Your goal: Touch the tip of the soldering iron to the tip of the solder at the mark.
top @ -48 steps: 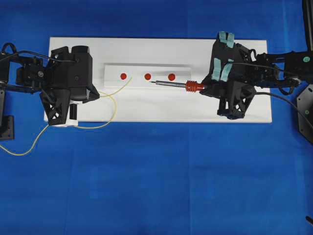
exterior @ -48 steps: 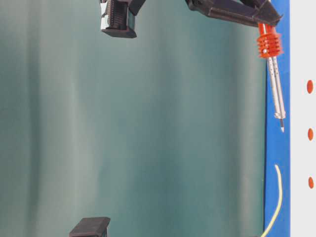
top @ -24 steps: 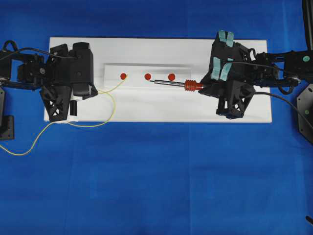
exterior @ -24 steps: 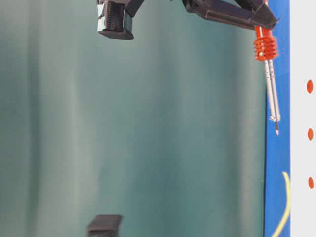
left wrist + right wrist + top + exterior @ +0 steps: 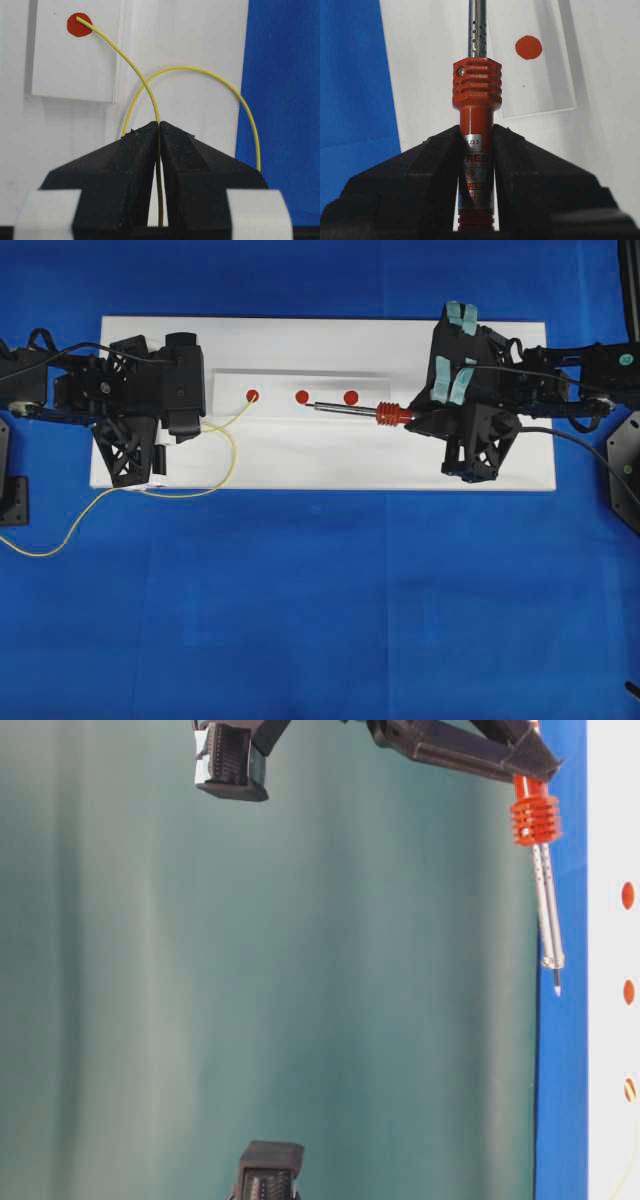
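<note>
The solder [image 5: 136,68], a thin yellow wire, runs out of my left gripper [image 5: 159,126], which is shut on it. Its tip rests on the leftmost red mark [image 5: 75,27]. From above, the left gripper [image 5: 203,426] sits left of that mark [image 5: 252,396], and the solder [image 5: 232,452] loops back off the board. My right gripper [image 5: 476,134] is shut on the orange-red soldering iron [image 5: 476,85]. The iron [image 5: 392,416] points left, its tip just right of the middle mark [image 5: 301,396], apart from the solder's tip. The right gripper [image 5: 420,418] holds its handle.
A raised white strip [image 5: 300,380] carrying three red marks lies on the white board [image 5: 300,465], which rests on blue cloth. The right mark [image 5: 350,397] lies just behind the iron's shaft. Slack solder trails over the cloth [image 5: 40,552] at the left.
The left arm shifted and turned, swinging the solder's tip left onto the leftmost mark. The iron stayed in place.
</note>
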